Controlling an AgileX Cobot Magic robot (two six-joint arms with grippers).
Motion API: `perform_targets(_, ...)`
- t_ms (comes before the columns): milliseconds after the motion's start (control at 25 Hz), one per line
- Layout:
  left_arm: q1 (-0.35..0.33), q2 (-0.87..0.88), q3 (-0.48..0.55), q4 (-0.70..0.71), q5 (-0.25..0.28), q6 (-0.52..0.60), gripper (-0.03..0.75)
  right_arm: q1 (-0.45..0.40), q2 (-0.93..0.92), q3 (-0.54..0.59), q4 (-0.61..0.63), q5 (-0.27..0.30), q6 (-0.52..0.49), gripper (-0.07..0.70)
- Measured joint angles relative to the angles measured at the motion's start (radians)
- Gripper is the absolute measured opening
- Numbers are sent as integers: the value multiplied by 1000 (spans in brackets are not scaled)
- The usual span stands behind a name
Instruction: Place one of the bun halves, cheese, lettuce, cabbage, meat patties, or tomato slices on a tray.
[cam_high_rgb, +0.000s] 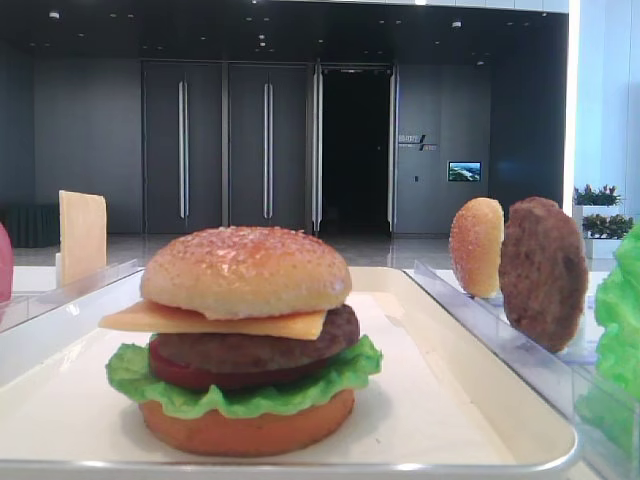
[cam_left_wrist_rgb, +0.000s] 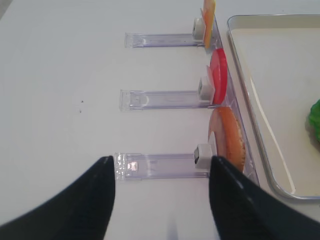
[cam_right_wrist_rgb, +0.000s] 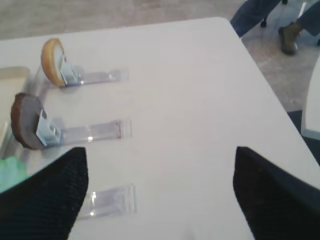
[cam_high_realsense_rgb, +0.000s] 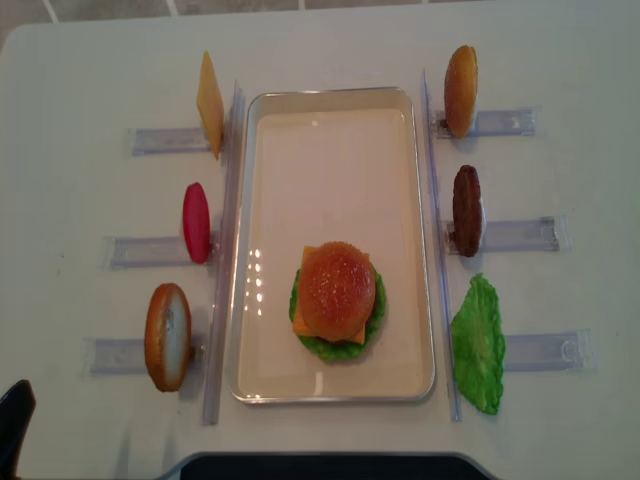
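On the white tray (cam_high_realsense_rgb: 330, 170) stands a stacked burger (cam_high_realsense_rgb: 338, 292), topped by a bun half over cheese, patty, tomato and lettuce. Left of the tray, on clear racks, stand a cheese slice (cam_high_realsense_rgb: 210, 103), a tomato slice (cam_high_realsense_rgb: 196, 222) and a bun half (cam_high_realsense_rgb: 167, 336). On the right are a bun half (cam_high_realsense_rgb: 460, 90), a meat patty (cam_high_realsense_rgb: 466, 210) and a lettuce leaf (cam_high_realsense_rgb: 479, 343). No cabbage is in view. My left gripper (cam_left_wrist_rgb: 161, 159) hovers open short of the rack with the bun half (cam_left_wrist_rgb: 231, 137). My right gripper (cam_right_wrist_rgb: 160, 150) is open over bare table, right of the patty (cam_right_wrist_rgb: 22, 120).
Clear plastic racks (cam_high_realsense_rgb: 150, 250) stick out on both sides of the tray, and one empty rack end (cam_right_wrist_rgb: 112, 200) lies by my right gripper's left finger. The table's right edge (cam_right_wrist_rgb: 265, 75) is close, with a person's legs (cam_right_wrist_rgb: 285, 25) beyond it.
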Motion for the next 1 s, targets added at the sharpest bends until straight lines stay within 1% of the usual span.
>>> perform_targets(120, 0, 0, 0, 0, 0, 0, 453, 0, 0, 34, 4, 38, -11, 590)
perform_targets(240, 0, 0, 1, 0, 0, 0, 453, 0, 0, 47, 4, 52, -22, 590)
perform_targets(1000, 0, 0, 1, 0, 0, 0, 453, 0, 0, 47, 4, 55, -10, 587)
